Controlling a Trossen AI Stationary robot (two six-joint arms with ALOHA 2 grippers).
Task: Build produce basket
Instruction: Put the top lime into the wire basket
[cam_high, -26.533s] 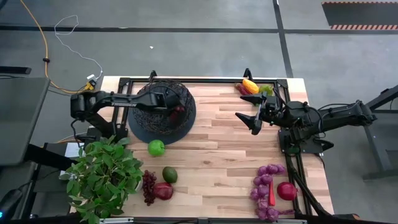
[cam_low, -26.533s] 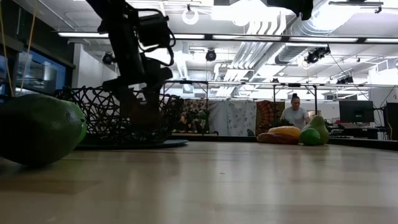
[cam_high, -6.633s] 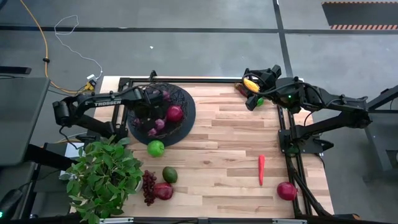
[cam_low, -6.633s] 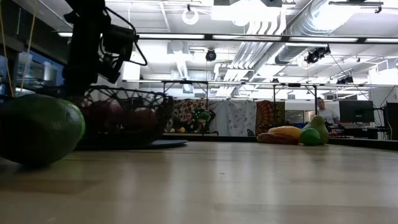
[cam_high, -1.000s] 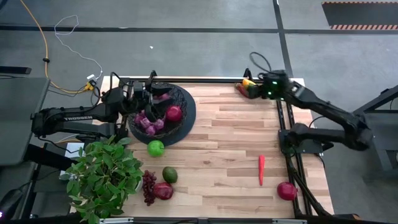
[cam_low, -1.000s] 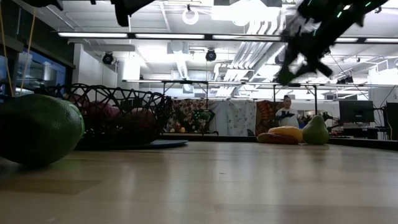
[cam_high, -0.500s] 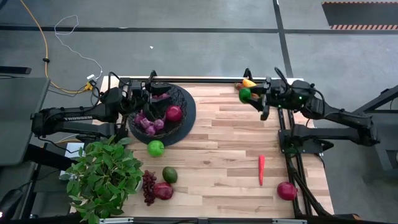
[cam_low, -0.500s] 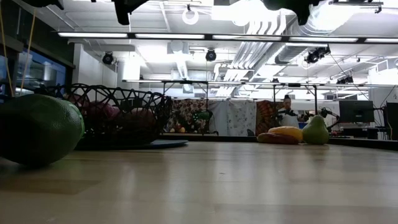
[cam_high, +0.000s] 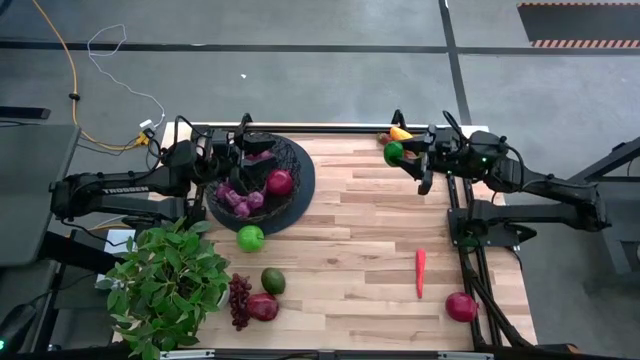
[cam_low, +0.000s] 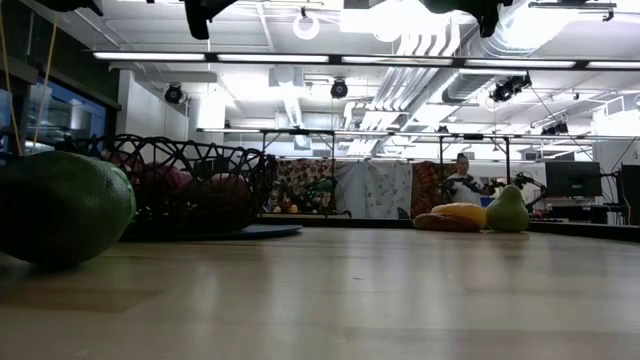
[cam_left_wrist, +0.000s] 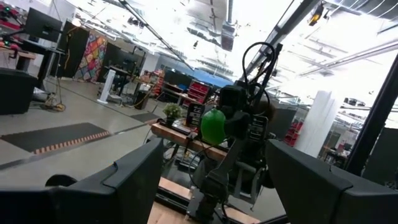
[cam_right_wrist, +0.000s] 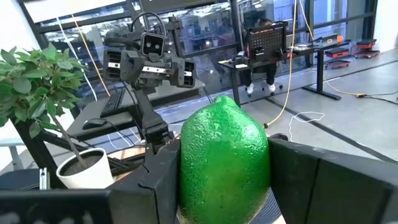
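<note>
Clamping a green fruit (cam_right_wrist: 224, 163) between its two fingers, the right gripper (cam_high: 408, 157) hangs above the table's far right corner. The basket (cam_high: 297, 184) sits at the far left, well apart along the far edge. Over it hovers the left gripper (cam_high: 243, 160), fingers apart, empty.

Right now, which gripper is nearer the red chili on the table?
The right gripper. It holds a green fruit at the far right corner, on the same side as the red chili. The left gripper hangs over the basket, across the table.
</note>
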